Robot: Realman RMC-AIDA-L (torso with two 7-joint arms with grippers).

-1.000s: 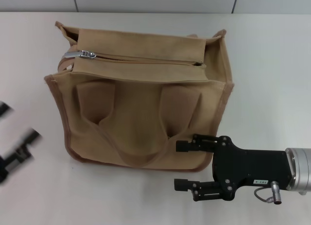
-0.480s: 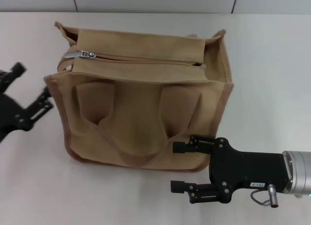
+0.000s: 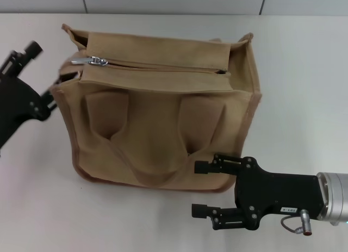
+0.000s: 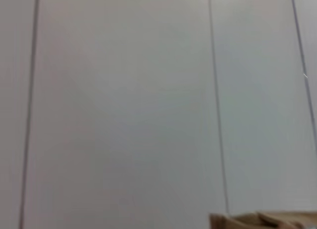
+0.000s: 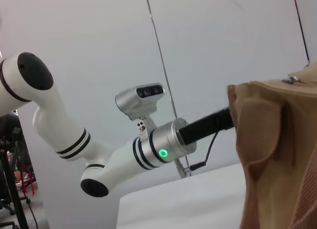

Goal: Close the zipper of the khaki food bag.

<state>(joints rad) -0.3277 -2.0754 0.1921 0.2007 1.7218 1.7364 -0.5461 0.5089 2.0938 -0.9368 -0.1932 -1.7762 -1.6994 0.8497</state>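
The table (image 3: 304, 67) is a pale surface that carries everything, with a grey panelled wall behind it. The khaki food bag (image 3: 157, 132) stands on the table a little left of centre in the head view, its front face with one loop handle toward the robot and its flat top panel toward the wall. In the right wrist view the bag's corner (image 5: 277, 155) fills the side of the picture, and in the left wrist view only a sliver of tan cloth (image 4: 262, 221) shows at the edge under the wall panels.

The right end effector (image 3: 209, 189) lies low over the table just in front of the bag's near right corner, pointing toward the left; its two black fingers are spread apart and hold nothing, the upper finger close to the bag's bottom edge. The left end effector (image 3: 35, 72) is at the bag's left side, near the top left corner; its two fingers are spread wide and grip nothing, the lower one close against the bag's left edge.

The zipper (image 3: 163, 67) runs across the top panel from left to right. Its small silver pull tab (image 3: 98, 60) sits at the left end, near the left end effector.
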